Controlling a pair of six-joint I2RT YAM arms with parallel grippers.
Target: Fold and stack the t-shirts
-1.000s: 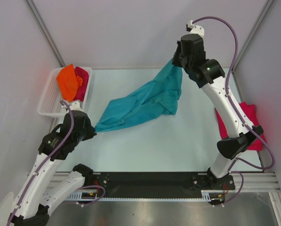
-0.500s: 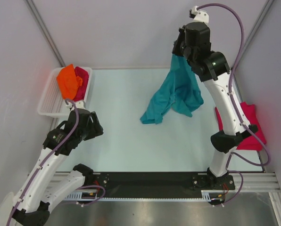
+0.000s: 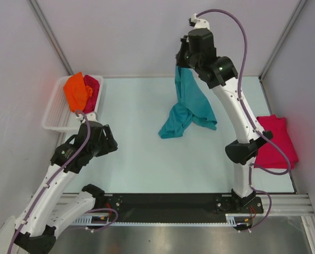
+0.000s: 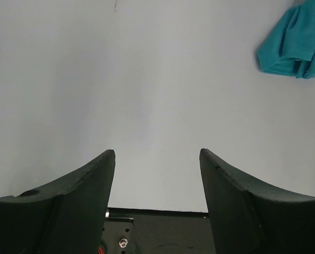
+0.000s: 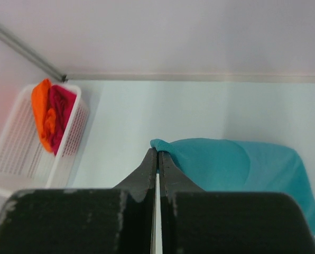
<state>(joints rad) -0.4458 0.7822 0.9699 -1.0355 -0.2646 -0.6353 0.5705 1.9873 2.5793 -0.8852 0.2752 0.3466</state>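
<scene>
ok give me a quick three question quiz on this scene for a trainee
1. True or false: the left gripper holds a corner of the teal t-shirt.
2. What lies in the white basket? A) an orange t-shirt and a crimson t-shirt B) only a blue towel C) four folded shirts
3. Fill in: the right gripper is shut on the ___ t-shirt, which hangs from it.
Key: 1 false, its jaws stand open and empty; 2 A; 3 teal.
</scene>
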